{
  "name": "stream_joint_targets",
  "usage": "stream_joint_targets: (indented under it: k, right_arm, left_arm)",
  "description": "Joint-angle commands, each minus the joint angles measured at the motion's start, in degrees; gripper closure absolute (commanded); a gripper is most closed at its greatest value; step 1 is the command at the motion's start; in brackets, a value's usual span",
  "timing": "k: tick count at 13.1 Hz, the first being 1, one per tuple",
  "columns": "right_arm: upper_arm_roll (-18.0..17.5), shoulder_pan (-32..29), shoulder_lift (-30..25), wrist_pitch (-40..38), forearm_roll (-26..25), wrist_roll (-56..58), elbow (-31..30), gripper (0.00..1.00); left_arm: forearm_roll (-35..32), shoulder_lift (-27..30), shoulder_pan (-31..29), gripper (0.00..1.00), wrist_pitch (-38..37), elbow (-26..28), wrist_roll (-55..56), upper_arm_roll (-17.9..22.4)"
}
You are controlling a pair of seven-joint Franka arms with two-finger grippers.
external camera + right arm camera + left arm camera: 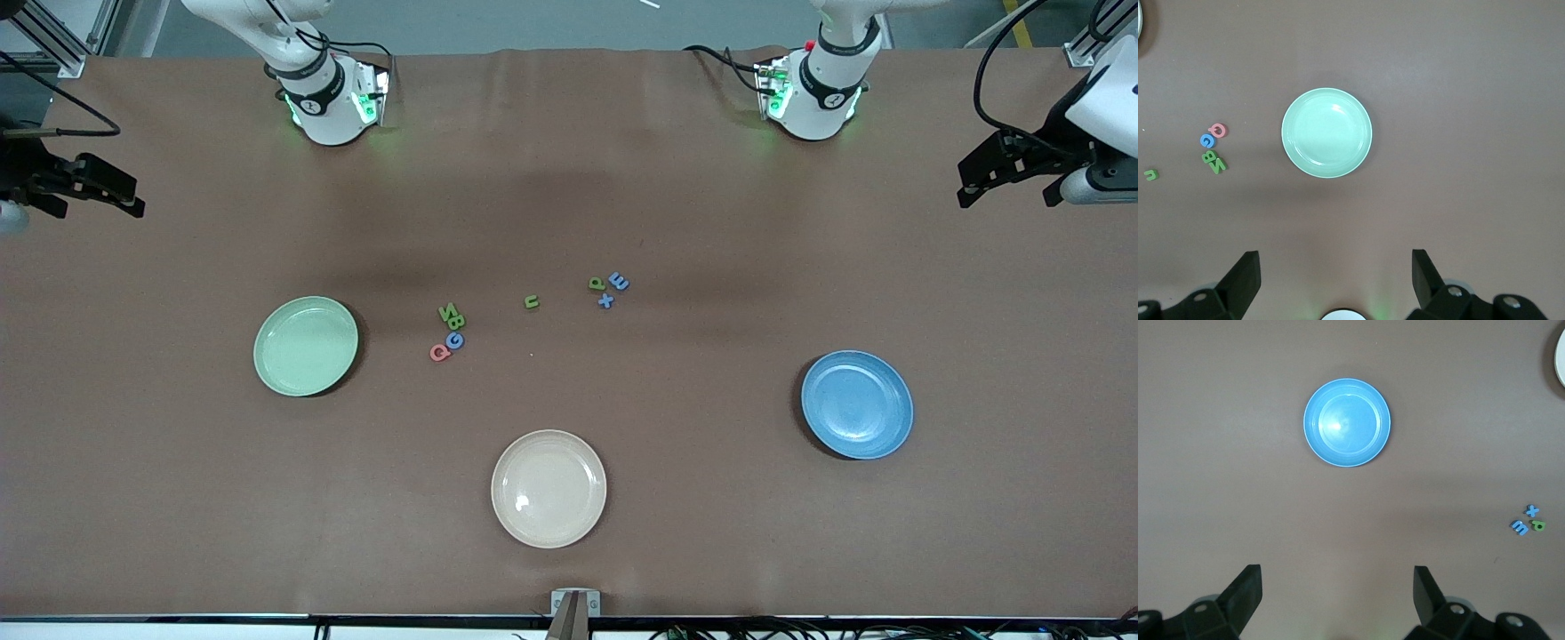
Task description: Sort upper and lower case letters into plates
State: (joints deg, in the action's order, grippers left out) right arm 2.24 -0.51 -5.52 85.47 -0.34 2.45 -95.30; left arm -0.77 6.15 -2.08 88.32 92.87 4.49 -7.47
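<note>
Eight letters [531,301] lie on the table: four green, three blue, one pink-red; three plates [306,346].

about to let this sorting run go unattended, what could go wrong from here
1. The letters are tiny and flat, and several touch in tight clusters, such as the green pair with the blue and pink ones; open fingers may nudge or lift a neighbour.
2. The cream plate sits nearest the camera between the mint plate and blue plate; a letter could land there by mistake.
3. Both the left gripper and right gripper wait at the table ends; both reaching the middle letters might collide.
</note>
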Motion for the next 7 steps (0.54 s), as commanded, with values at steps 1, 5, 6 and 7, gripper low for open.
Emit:
stream_joint_targets:
  k: [1, 5, 6, 7]
  right_arm:
    - [-0.22, -0.72, -1.69, 1.27, 0.68, -0.25, -2.26, 0.00]
    - [0.04, -1.16, -1.77, 1.98, 1.83, -0.16, -2.26, 0.00]
    - [-0.05, -1.16, -1.77, 2.07, 1.83, -0.16, -2.26, 0.00]
    - [-0.05, -1.16, -1.77, 2.33, 1.92, -0.16, -2.26, 0.00]
  left_arm:
    - [-0.02, 0.09, 0.15, 0.00, -1.04, -0.84, -0.36, -0.09]
    - [-0.02, -0.69, -0.11, 0.00, -1.04, -0.93, -0.36, 0.00]
    - [0.07, -0.96, -0.11, 0.00, -1.04, -0.84, -0.27, -0.09]
    - [0.42, -1.05, 0.06, 0.00, -1.04, -0.06, 0.34, -0.18]
